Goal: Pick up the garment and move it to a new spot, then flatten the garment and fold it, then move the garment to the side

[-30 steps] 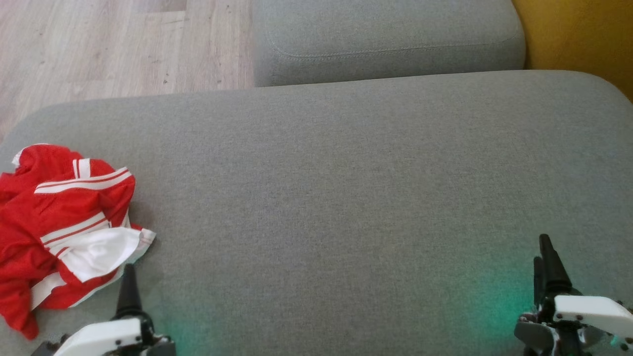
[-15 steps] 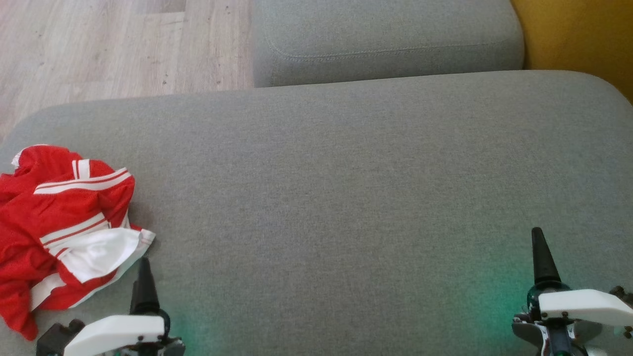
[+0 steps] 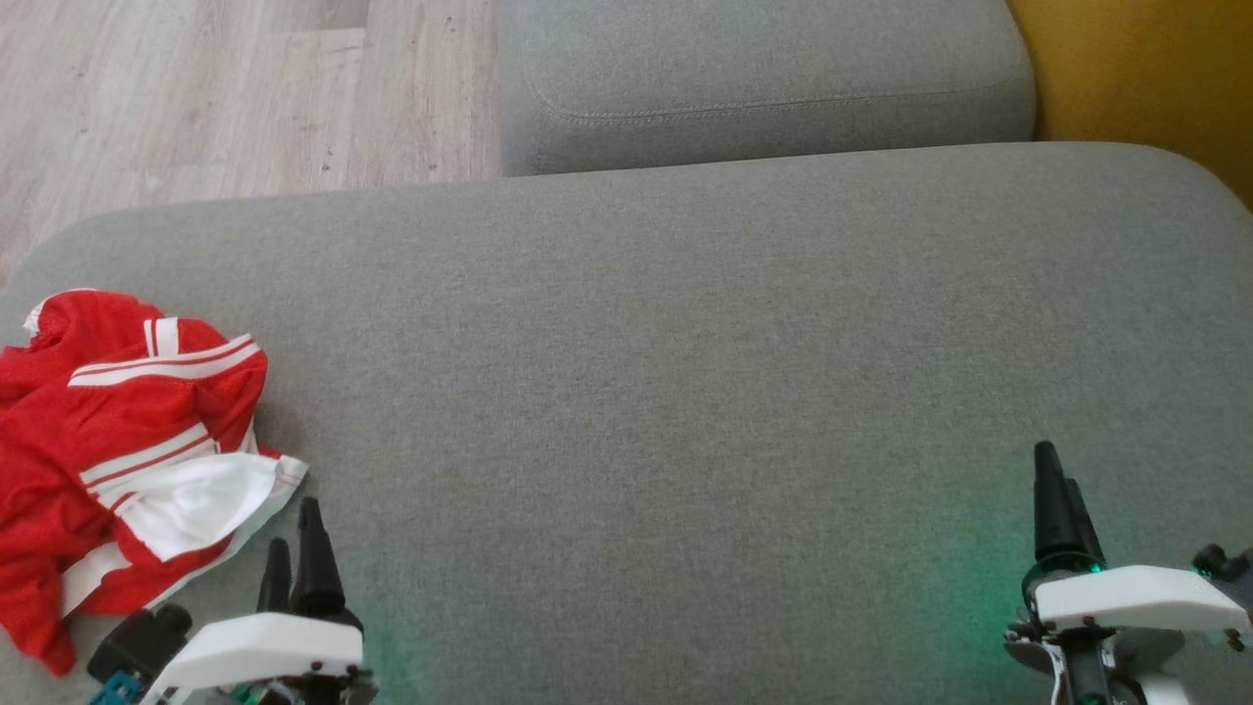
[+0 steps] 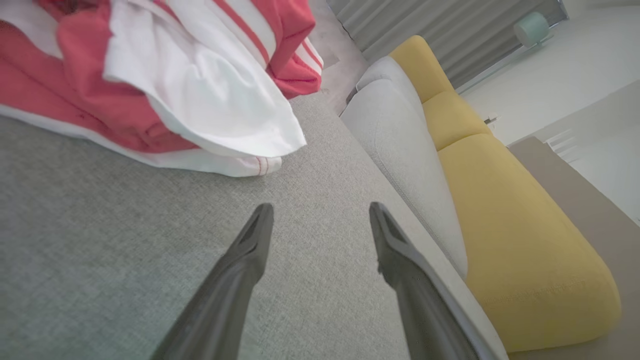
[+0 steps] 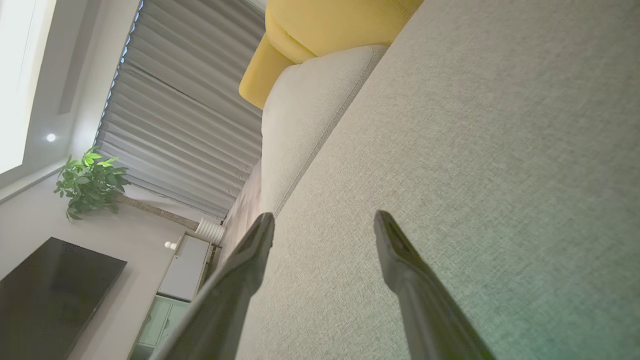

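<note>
While my left jaws and right jaws both stand wide and empty over the grey sofa cushion (image 3: 685, 343), the crumpled red-and-white garment (image 3: 117, 431) lies just ahead of my left jaws, untouched, at the cushion's left end.

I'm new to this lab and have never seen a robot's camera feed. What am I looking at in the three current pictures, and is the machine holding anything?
These come from a wheeled robot with two arms. One picture is from a camera on its head, looking down at a grey sofa cushion. The white-and-black shapes at its bottom corners are the left end effector and right end effector, each with two long dark fingers. The other two pictures come from wrist cameras looking along those fingers. A crumpled red and white garment lies on the cushion's left part, just ahead of the left end effector, apart from it. Both end effectors are open and hold nothing.
</note>
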{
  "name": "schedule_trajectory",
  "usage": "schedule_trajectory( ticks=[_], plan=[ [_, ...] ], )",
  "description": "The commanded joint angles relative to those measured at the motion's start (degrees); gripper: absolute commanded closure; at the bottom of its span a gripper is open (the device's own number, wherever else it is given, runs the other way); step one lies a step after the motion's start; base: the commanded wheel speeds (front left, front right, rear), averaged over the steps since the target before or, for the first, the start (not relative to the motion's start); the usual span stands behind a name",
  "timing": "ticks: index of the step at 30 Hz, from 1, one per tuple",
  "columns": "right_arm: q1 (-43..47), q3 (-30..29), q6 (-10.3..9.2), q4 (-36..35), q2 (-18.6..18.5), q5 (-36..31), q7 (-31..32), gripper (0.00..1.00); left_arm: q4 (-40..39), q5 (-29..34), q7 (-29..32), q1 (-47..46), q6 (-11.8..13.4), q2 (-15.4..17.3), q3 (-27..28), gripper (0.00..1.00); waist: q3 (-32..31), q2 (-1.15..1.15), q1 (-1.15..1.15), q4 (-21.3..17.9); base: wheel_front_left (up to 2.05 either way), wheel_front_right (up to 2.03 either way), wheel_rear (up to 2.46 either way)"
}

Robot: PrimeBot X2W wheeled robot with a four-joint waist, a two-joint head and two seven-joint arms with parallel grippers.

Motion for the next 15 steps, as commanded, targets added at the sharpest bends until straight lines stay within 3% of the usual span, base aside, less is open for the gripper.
schedule_trajectory(
  ticks=[1, 15],
  plan=[
    [-3.23, 0.81, 0.19, -2.25, -0.29, -2.04, -0.86, 0.0, -2.19, 2.0, -0.8, -2.23, 0.24, 1.25, 0.22, 0.0, -0.03, 0.0, 0.0, -0.01, 0.0, 0.0, 0.0],
    [-3.42, 2.52, 0.25, -2.77, -0.33, -12.24, -2.15, 0.0, -3.27, 13.37, -3.33, -2.25, 1.01, 2.88, -2.44, 0.0, -0.36, 0.0, 0.0, -0.17, 0.0, 0.0, 0.0]
  ],
)
